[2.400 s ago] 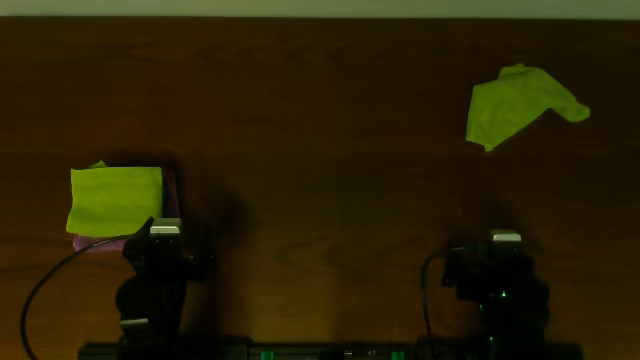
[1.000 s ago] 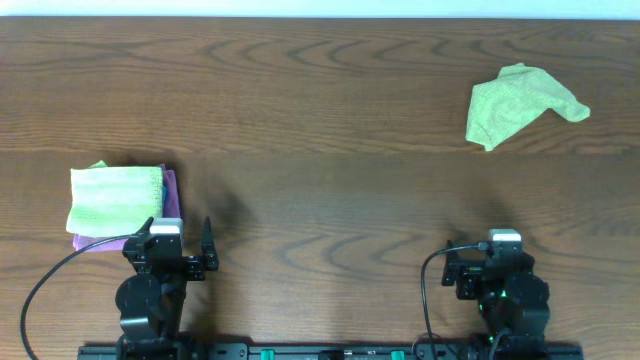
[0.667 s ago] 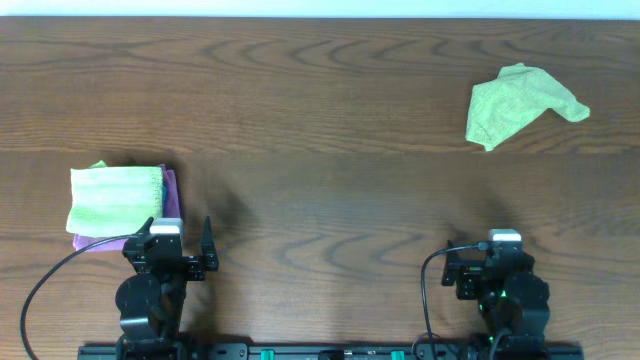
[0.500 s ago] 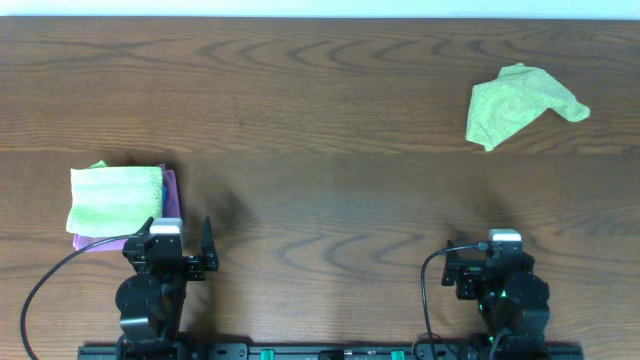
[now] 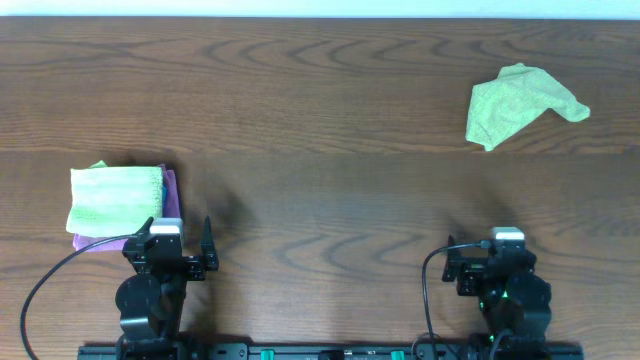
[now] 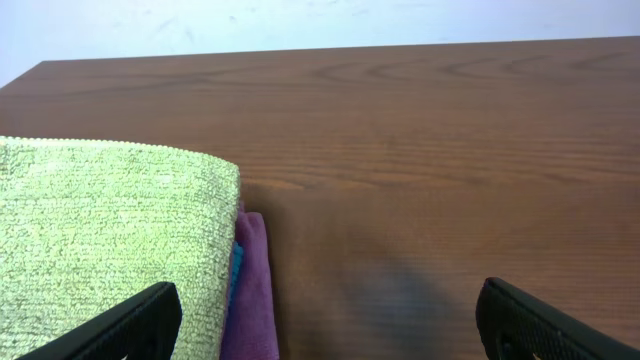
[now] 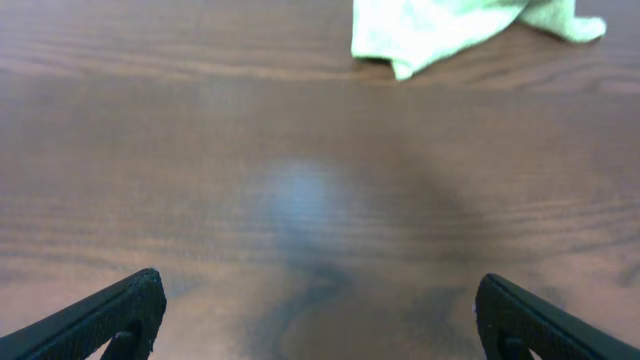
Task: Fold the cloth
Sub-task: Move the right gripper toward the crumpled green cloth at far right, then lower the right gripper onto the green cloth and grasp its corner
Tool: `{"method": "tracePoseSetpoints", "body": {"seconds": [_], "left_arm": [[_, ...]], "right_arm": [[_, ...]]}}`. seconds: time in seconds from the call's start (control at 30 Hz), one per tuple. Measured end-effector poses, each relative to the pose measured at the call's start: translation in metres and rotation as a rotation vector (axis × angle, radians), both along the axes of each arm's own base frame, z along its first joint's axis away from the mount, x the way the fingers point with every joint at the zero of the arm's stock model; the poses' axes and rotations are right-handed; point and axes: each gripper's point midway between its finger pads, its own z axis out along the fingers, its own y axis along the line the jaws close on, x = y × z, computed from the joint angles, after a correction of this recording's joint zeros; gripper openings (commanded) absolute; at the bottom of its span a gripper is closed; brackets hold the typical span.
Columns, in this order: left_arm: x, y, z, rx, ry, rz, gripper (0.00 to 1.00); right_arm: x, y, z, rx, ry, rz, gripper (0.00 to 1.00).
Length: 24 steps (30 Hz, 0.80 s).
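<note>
Right claw (image 7: 318,300): hanging wide open, gripping nothing.
Left claw (image 6: 325,300): gaping equally wide, also holding nothing.
Cloth (image 5: 515,103): lying crumpled well ahead of the right claw, slightly rightward.
Handling: looking soft, light, floppy; likely needing 2 corner pinches.

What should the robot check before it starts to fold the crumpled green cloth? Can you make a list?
1. Right gripper open and empty: ok.
2. Left gripper open and empty: ok.
3. The cloth lies alone, nothing on it: ok.
4. The cloth spread flat for folding: not ok, it is crumpled.
5. Folded pale green cloth and purple cloth far from it: ok.
</note>
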Motion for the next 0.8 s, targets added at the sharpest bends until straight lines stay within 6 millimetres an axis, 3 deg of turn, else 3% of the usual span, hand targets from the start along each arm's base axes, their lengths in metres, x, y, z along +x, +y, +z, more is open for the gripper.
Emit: {"method": "tracePoseSetpoints", "body": {"seconds": [0.17,0.4,0.67,0.8], "left_arm": [[0.0,0.0,0.0,0.0,0.0,0.0,0.95],[0.0,0.0,0.0,0.0,0.001,0.0,0.95],[0.0,0.001,0.0,0.001,0.0,0.003,0.95],[0.0,0.001,0.0,0.001,0.0,0.004,0.95]], "right_arm": [[0.002,-0.005,0.012,0.021,-0.03,-0.045,0.99],[0.007,-0.019,0.043,0.028,-0.012,-0.132,0.99],[0.036,-0.033,0.076,0.036,0.08,-0.2,0.99],[0.054,-0.039,0.083,0.044,0.154,-0.23,0.99]]}}
